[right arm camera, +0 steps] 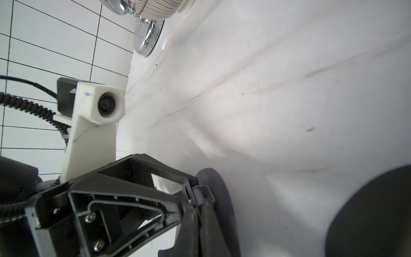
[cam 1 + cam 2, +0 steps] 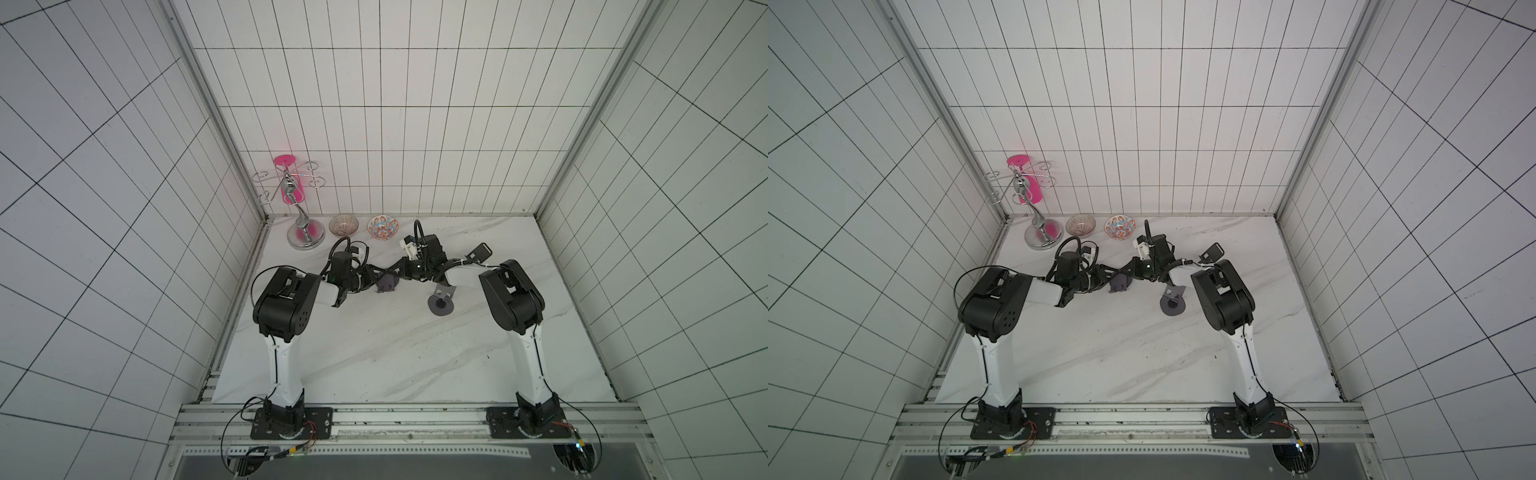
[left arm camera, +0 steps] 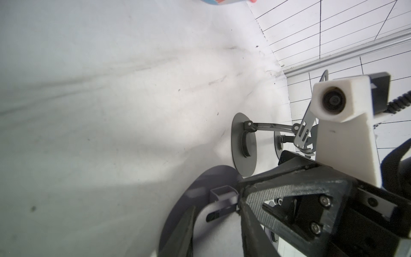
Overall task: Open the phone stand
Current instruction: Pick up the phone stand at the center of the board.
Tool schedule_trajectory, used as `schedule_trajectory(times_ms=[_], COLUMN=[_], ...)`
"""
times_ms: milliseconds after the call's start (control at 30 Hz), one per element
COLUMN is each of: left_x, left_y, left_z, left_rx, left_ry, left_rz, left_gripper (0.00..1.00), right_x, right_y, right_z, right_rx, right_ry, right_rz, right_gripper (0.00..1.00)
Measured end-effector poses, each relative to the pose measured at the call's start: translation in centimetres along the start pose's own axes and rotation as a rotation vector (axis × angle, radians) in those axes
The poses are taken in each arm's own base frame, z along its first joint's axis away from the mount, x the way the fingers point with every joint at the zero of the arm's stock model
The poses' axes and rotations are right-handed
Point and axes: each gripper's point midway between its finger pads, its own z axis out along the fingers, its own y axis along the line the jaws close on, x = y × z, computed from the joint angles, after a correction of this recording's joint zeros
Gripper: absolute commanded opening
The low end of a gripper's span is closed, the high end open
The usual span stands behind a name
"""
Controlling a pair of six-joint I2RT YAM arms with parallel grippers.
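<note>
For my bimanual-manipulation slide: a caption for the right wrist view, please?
Right gripper shut on the purple phone stand at its hinged tab, left gripper part open on the opposite side.

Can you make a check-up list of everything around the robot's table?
Surface: white marble table, faintly streaked.
Job's things: purple phone stand, held by the right gripper.
Clutter: grey phone stand, open; black phone stand farther back; striped bowl; flowery bowl; shiny rack with something pink.
Grippers: left gripper part open at the stand; right gripper shut on its flap.
Cables: black cables loop over both wrists.
Surroundings: white tiled walls; metal rail in front.
</note>
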Motion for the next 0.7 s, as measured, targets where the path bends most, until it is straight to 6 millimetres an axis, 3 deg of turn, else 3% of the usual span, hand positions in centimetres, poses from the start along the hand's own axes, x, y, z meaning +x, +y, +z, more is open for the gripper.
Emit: schedule_trajectory(times_ms=[200, 267, 367, 500, 700], left_x=[-0.1, -1.5, -4.3, -6.3, -5.8], left_y=[0.7, -0.4, -3.6, -7.7, -8.4], left_z=[-3.9, -5.9, -9.0, -11.7, -12.4], left_rx=[0.01, 0.028, 0.08, 0.142, 0.144], left_ry=[-0.032, -0.081, -0.174, -0.244, -0.235], left_rz=[-0.105, -0.104, -0.052, 0.024, 0.025], left_gripper=[0.46, 0.48, 0.51, 0.52, 0.52], right_x=[0.3, 0.1, -0.8, -2.5, -3.7], right_y=[0.4, 1.0, 2.5, 5.8, 9.8], right_z=[-0.8, -1.4, -2.6, -4.7, -8.2], right_rx=[-0.022, -0.023, -0.035, -0.074, -0.115], right_ry=[0.007, 0.009, -0.007, -0.051, -0.1], right_rz=[0.018, 0.02, 0.008, -0.027, -0.076], right_gripper=[0.0, 0.0, 0.0, 0.0, 0.0])
